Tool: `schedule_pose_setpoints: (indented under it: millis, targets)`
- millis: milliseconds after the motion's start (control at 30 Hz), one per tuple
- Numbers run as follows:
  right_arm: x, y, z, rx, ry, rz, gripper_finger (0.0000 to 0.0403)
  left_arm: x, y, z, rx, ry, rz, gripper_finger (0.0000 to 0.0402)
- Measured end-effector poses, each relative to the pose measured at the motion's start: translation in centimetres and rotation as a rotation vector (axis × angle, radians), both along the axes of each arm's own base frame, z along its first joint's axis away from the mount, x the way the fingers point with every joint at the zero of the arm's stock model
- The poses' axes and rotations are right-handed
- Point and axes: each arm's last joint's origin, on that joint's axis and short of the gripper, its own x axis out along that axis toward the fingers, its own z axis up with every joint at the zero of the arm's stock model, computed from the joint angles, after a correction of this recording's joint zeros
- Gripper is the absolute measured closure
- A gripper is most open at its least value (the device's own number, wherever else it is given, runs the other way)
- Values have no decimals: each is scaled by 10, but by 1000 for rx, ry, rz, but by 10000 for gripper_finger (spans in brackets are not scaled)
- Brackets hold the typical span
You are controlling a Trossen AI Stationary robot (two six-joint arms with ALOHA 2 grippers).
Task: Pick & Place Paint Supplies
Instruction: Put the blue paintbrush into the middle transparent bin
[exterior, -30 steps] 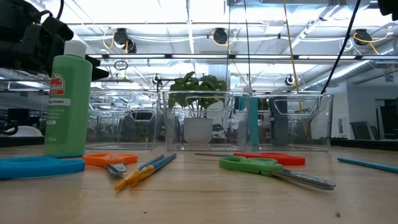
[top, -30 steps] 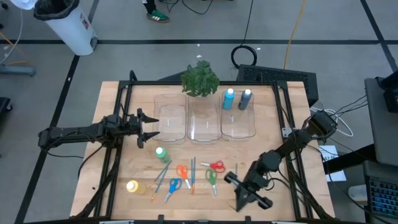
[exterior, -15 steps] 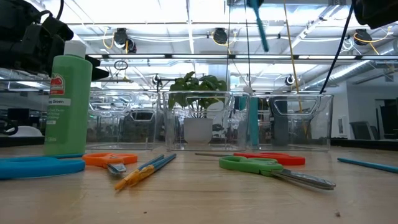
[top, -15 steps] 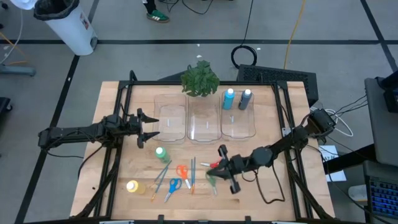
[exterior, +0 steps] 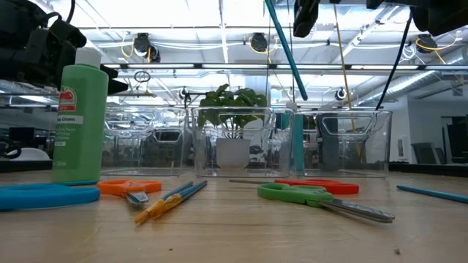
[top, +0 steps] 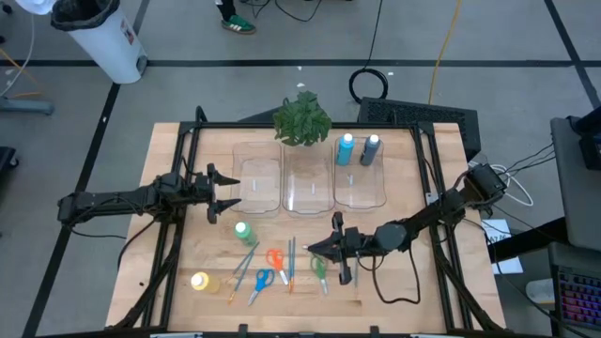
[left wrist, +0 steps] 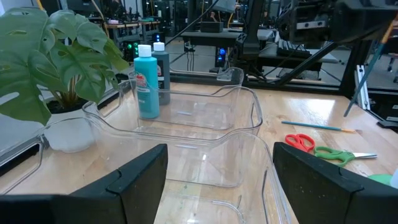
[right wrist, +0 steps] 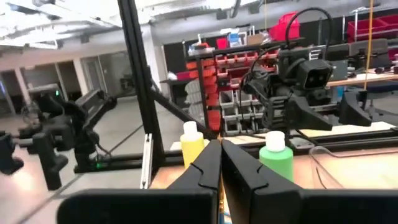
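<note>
While its fingers press together on a thin teal brush (exterior: 287, 51), the right gripper (top: 331, 248) hangs above the scissors.

The green bottle (exterior: 79, 117) has a label reading "Green". Red scissors (exterior: 322, 186) and green scissors (exterior: 314, 198) lie below the brush. The left gripper (top: 225, 194), fingers apart, waits beside 3 clear bins (top: 310, 178); 2 bottles (left wrist: 151, 78) stand in 1.

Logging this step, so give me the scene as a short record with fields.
Right gripper: shut on teal brush, raised above the table
Left gripper: open, waiting beside the left bin
Right bin: light blue bottle and dark bottle, upright
On table: green bottle, yellow bottle, orange scissors, blue scissors, green scissors
</note>
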Motion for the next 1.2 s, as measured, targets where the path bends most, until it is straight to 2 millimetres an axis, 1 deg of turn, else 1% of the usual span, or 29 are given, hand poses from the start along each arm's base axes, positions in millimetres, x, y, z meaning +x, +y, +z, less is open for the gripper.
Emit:
schedule_pose_setpoints:
  millis: [100, 267, 333, 433, 533, 667, 800, 900, 967, 1067, 1200]
  targets:
    - [3, -10, 4, -5, -32, -42, 403, 0, 0, 0, 0, 0, 0, 107]
    - [11, -33, 6, -163, -60, -160, 403, 0, 0, 0, 0, 0, 0, 107]
    - [15, -44, 8, -157, -74, -189, 403, 0, 0, 0, 0, 0, 0, 107]
    - [21, -65, 10, -89, -82, -241, 403, 0, 0, 0, 0, 0, 0, 107]
    - [31, -88, 17, -88, -92, -290, 403, 0, 0, 0, 0, 0, 0, 107]
    - [50, -117, 28, -129, -12, -321, 403, 0, 0, 0, 0, 0, 0, 107]
    - [67, -144, 38, -174, 147, -368, 403, 0, 0, 0, 0, -1, 0, 107]
    - [71, -162, 33, -190, 292, -406, 403, 0, 0, 0, 0, 0, 0, 107]
    - [69, -172, 28, -162, 347, -428, 403, 0, 0, 0, 0, 0, 0, 107]
    - [64, -183, 16, -91, 378, -456, 403, 0, 0, 0, 0, -1, 0, 107]
    - [55, -189, 0, 6, 379, -474, 403, 0, 0, 0, 0, -1, 0, 107]
